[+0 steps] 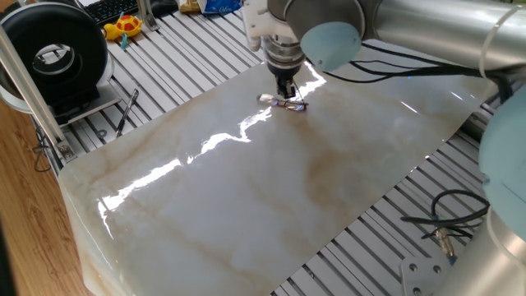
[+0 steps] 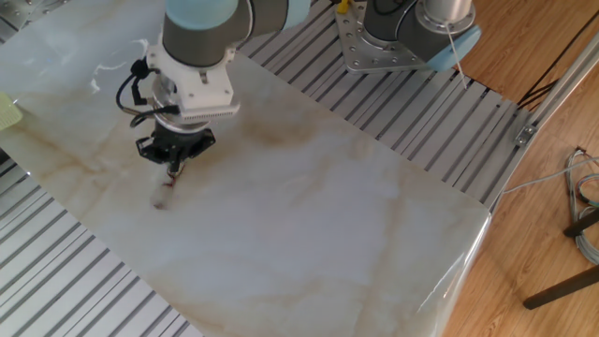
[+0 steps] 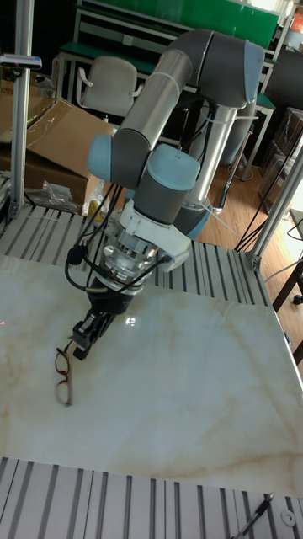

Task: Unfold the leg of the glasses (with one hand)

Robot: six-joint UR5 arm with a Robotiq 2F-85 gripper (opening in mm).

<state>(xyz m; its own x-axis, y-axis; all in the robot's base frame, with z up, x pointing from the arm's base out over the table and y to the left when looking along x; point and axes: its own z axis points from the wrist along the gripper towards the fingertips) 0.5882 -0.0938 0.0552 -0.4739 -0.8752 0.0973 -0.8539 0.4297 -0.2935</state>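
The black two-fingered gripper (image 3: 82,348) on its silver cylindrical wrist stands low over the pale marble-patterned tabletop (image 1: 271,205), near the far edge in one fixed view. Its fingers are drawn close together at the tip. In the tall fixed view the fingertips sit at the end of a temple arm of the small wire-rimmed glasses with dark reddish-brown frame (image 3: 62,376). The arm is pinched between the fingers.

The glasses hang just below the gripper (image 1: 286,92). In one fixed view they show as a blurred streak (image 1: 283,103) under the fingertips. In the other fixed view the gripper (image 2: 175,165) points down at the slab and the glasses are visible just under its fingertips. In the tall fixed view both lenses show, one beyond the other, with a thin arm running up toward the gripper.

Off the slab, on the ribbed aluminium table (image 1: 177,62), lie a black pen-like tool (image 1: 126,112), a yellow toy (image 1: 123,27) and a black round device with a grey centre (image 1: 53,53).

No brand, label or writing can be read in any view.
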